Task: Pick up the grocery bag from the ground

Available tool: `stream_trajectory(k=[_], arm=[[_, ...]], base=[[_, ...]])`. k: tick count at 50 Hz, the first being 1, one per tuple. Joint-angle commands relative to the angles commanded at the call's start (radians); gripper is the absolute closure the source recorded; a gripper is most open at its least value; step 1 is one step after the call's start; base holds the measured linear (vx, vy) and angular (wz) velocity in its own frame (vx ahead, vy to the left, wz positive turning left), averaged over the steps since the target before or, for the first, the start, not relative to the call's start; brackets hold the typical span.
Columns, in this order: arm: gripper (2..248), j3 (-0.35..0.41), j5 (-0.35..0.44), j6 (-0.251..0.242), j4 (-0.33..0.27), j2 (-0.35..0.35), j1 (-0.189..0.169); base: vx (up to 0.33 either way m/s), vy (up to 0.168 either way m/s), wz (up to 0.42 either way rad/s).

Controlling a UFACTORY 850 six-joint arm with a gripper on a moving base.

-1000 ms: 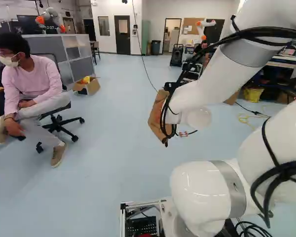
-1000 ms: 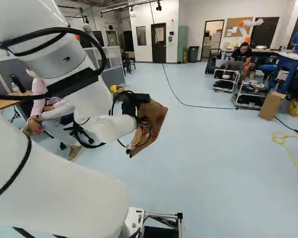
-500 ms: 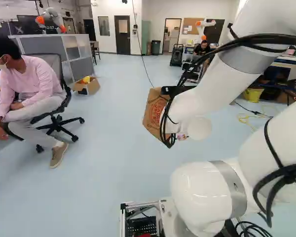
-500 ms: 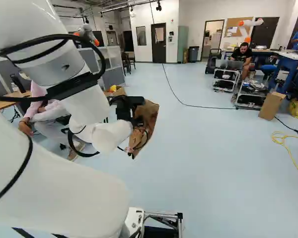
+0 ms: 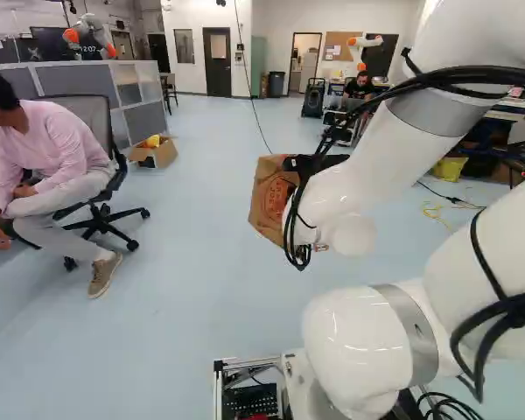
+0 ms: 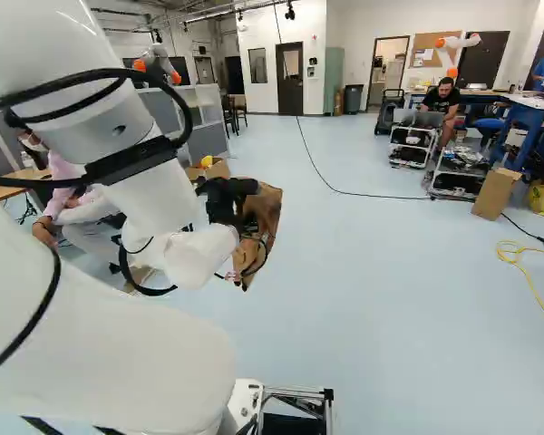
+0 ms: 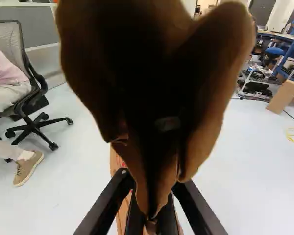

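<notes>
I see a big white arm [image 5: 359, 175] at the right of the left base view. A chair [image 5: 91, 114] sits at the left there, but the arm hides most of it in the right base view. The brown bag [image 5: 269, 199] is up off the floor, near the middle. Red marks on it show in the left base view, not the right. Only the wrist view shows the black gripper [image 6: 228, 199] pinching it with both fingers [image 7: 105, 203].

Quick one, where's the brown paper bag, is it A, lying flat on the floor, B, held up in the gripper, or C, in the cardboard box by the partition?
B: in the wrist view the gripper has its two fingers closed on the bag, and both base views show it up above the floor.
</notes>
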Motion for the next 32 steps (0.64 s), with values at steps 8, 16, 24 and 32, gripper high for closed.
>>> stream_trajectory(k=[8, 16, 24, 32], arm=[[229, 0.002, 0.004, 0.000, -0.001, 0.000, 0.001], [229, 0.002, 0.004, 0.000, -0.001, 0.000, 0.001], [229, 0.002, 0.004, 0.000, -0.001, 0.000, 0.001], [229, 0.002, 0.004, 0.000, -0.001, 0.000, 0.001]], base=[[0.000, 0.000, 0.000], [0.000, 0.000, 0.000], [0.000, 0.000, 0.000], [0.000, 0.000, 0.000]])
